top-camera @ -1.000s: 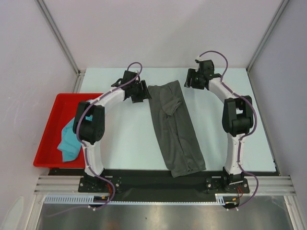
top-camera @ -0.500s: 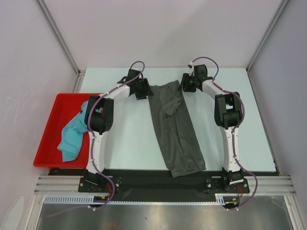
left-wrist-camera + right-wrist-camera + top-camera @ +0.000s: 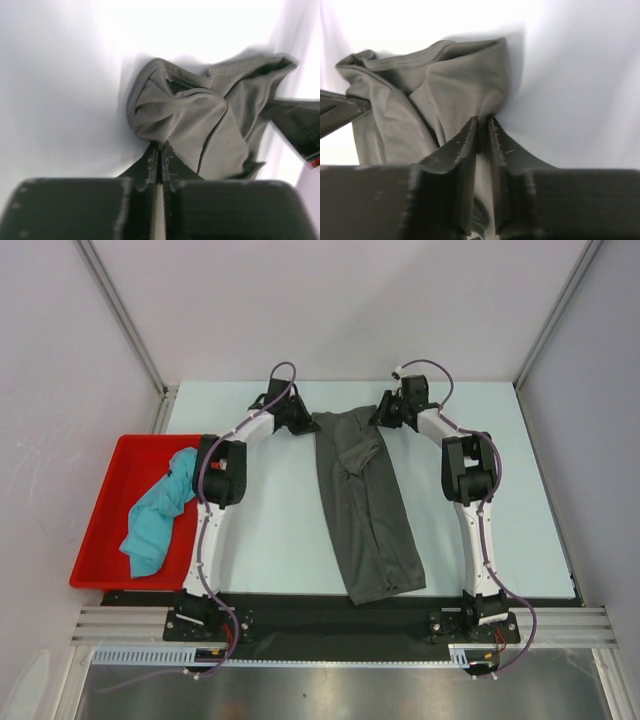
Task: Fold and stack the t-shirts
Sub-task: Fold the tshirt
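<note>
Grey tee (image 3: 365, 505) now in L fingers (image 3: 145, 167), R fingers (image 3: 462, 142)

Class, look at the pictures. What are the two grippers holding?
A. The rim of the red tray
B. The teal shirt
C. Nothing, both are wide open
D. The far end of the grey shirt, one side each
D: the wrist views show the left gripper and the right gripper each pinched shut on a fold of the grey shirt, while the teal shirt lies in the tray.
</note>
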### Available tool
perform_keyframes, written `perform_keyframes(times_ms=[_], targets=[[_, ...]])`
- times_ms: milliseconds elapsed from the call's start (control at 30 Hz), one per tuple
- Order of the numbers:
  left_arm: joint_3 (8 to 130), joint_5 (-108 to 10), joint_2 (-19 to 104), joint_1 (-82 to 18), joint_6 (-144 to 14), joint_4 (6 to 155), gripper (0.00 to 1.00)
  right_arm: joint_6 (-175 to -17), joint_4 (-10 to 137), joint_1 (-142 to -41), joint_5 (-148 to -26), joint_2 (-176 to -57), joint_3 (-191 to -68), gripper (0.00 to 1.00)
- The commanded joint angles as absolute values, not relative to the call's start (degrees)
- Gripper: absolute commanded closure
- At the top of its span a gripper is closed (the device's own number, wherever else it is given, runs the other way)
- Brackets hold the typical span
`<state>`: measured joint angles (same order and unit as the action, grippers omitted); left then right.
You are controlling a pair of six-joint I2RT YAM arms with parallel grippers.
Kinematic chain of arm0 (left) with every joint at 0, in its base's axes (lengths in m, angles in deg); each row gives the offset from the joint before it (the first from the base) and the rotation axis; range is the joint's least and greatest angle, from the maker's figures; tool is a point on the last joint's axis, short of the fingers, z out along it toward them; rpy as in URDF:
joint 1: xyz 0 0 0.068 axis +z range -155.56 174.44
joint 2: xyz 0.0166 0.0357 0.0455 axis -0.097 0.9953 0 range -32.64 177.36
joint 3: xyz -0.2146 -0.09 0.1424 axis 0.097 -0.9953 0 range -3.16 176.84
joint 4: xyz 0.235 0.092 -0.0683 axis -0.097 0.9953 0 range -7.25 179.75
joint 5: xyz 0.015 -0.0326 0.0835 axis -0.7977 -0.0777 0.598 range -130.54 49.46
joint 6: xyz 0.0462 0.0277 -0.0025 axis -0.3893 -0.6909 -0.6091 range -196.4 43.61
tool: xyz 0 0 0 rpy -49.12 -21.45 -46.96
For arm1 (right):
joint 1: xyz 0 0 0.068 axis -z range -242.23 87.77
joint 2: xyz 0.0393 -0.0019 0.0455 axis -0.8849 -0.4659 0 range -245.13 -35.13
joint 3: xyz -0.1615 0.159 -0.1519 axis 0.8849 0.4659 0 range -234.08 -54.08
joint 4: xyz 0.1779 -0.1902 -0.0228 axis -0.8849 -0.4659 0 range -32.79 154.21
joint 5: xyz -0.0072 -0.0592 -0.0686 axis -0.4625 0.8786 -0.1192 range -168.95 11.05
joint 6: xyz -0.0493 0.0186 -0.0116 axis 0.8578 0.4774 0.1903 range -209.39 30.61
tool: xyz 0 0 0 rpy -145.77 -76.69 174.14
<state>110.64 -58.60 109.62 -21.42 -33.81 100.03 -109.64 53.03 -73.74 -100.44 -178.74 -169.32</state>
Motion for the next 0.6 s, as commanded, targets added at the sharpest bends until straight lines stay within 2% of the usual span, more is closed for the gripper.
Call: perform_keyframes(times_ms=[0,133,333,433,533,567], targets=[[118.82,-61.36,114.83,-20.24,-31.4,99.97,0.99,-113.47,55.41,-73.57,-99.52,-181.73,-170.45,0.85],[124.97,-62.68,118.71,-19.54,-29.47,97.53,1.0,-117.59,59.8,-73.31,-96.62,-182.0,-170.18,0.99],[134.82,-64.09,124.77,-17.43,-25.69,93.48,1.0,-121.56,63.68,-71.99,-91.08,-183.31,-172.02,1.0],[135.71,-64.18,125.39,-16.29,-24.89,92.25,0.96,-120.95,61.49,-71.64,-90.03,-184.98,-176.05,1.0],[135.71,-64.53,124.78,-15.67,-25.5,92.86,0.8,-120.33,57.1,-71.03,-89.67,-186.83,-180.88,0.95],[135.88,-64.53,124.34,-15.58,-25.94,93.82,0.7,-120.33,55.7,-70.85,-90.28,-187.09,-181.78,0.88]])
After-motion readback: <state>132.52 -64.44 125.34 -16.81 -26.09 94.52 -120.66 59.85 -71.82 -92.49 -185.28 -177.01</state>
